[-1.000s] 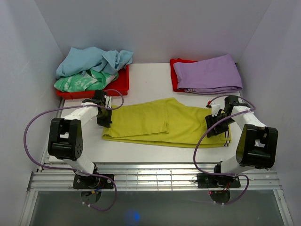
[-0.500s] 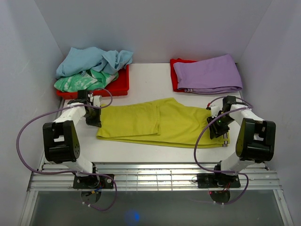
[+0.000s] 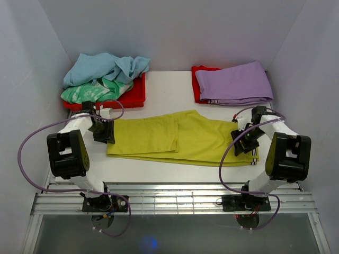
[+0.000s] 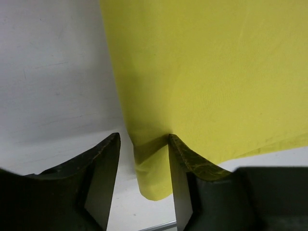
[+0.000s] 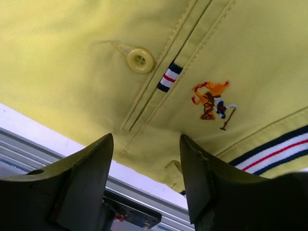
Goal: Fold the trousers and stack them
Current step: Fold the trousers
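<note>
- Pale booth walls close in a white tabletop [image 3: 169,87], and the long chartreuse-yellow cloth trousers [image 3: 180,138] lie flat across its middle, legs seemingly doubled one over the other.
- At the hem end, the left end effector [image 4: 143,139] has just let go. It was clamped a moment ago, and now its jaws stand apart with the cloth corner lying loose between them.
- Its pull has dragged that end leftward, so the trousers lie straighter than a second back.
- Over the waistband, the right end effector [image 5: 145,139] hovers with jaws apart, gripping nothing I can see.
- Smoothing looks finished, and I reckon the crosswise fold comes next.
</note>
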